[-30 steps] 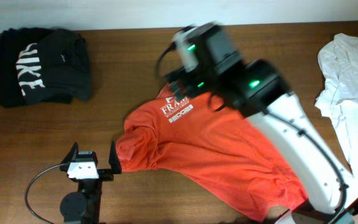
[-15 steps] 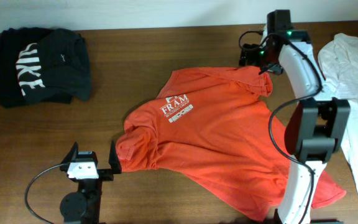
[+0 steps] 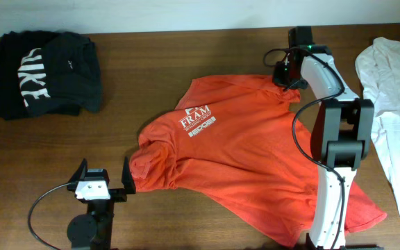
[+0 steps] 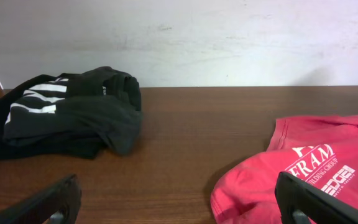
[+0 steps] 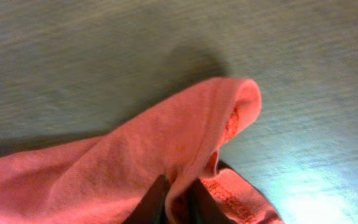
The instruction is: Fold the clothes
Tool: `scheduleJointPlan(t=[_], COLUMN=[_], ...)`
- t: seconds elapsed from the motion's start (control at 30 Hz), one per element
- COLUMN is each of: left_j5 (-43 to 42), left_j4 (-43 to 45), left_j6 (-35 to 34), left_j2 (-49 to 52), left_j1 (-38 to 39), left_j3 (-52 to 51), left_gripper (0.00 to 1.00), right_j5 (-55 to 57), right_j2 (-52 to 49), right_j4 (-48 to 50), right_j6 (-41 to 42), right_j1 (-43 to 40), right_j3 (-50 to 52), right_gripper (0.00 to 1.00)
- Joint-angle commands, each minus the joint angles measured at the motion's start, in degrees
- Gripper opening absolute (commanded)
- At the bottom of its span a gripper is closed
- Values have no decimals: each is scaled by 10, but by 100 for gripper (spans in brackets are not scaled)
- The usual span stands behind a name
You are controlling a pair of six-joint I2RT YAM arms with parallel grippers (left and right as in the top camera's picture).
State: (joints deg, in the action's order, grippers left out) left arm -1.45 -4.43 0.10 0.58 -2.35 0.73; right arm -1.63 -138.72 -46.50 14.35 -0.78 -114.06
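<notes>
Orange shirt [image 3: 242,160]: spread in the middle of the desk [image 3: 151,76].
Right fingers [image 5: 149,208]: pinched on its far corner.
Left fingers [image 4: 303,200]: apart, empty.
Risk: small pinch may slip when pulled.

Overhead looks straight down on the whole surface [image 3: 186,48]. The left wrist view sits low behind the left claw [image 4: 179,208], facing level toward the wall [image 4: 229,37]. The right wrist view hangs close over the right claw [image 5: 179,202] (very near). All share the orange shirt [image 3: 242,153].

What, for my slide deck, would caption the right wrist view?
Right gripper pinching a fold of the orange shirt over the table.
</notes>
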Motion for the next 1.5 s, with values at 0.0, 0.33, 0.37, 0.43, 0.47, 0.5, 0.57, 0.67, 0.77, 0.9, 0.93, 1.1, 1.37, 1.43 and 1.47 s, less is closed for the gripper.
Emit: scheduleJointPlan(t=[0.0, 0.33, 0.37, 0.43, 0.47, 0.5, 0.57, 0.67, 0.77, 0.9, 0.93, 1.1, 1.37, 1.43, 1.47], left_j5=[-2, -2, -2, -2, -2, -2, -2, -2, -2, -2, -2, -2, -2, -2, -2], left_j4=[-2, -2, -2, -2, -2, -2, -2, -2, -2, -2, -2, -2, -2, -2, -2], left_j6=[-5, -5, -5, -5, -5, -5, -5, -5, -5, -5, -5, -5, -5, -5, -5], left_j2=[-2, -2, -2, -2, -2, -2, -2, -2, -2, -2, -2, -2, -2, -2, -2], left_j1=[-2, -2, -2, -2, -2, -2, -2, -2, -2, -2, -2, -2, -2, -2, -2], left_j3=[-2, -2, -2, -2, -2, -2, -2, -2, -2, -2, -2, -2, -2, -2, -2], left_gripper=[99, 99, 99, 99, 99, 99, 99, 99, 99, 99, 99, 99, 99, 99, 99], right_j5=[-85, -54, -33, 66, 110, 120, 124, 74, 5, -20, -21, -23, -23, -23, -23], right_j2=[-13, -13, -13, -12, -12, -12, -12, -13, -13, -13, -13, -13, -13, -13, -13], right_j4=[32, 30, 4, -129, -218, -261, -385, -492, -506, -420, -380, -247, -163, -125, -114], right_j6=[1, 26, 25, 24, 25, 25, 27, 38, 6, -60, -60, -60, -57, -55, -55], right_j1=[33, 309, 306, 266, 232, 209, 117, -30, -103, -87, -82, -82, -82, -82, -82], right_j3=[-28, -325, -341, -403, -439, -455, -480, -472, -445, -304, -260, -97, -42, -59, -86], right_gripper=[4, 51, 99, 99, 99, 99, 99, 99, 97, 94, 94, 86, 4, 4, 4])
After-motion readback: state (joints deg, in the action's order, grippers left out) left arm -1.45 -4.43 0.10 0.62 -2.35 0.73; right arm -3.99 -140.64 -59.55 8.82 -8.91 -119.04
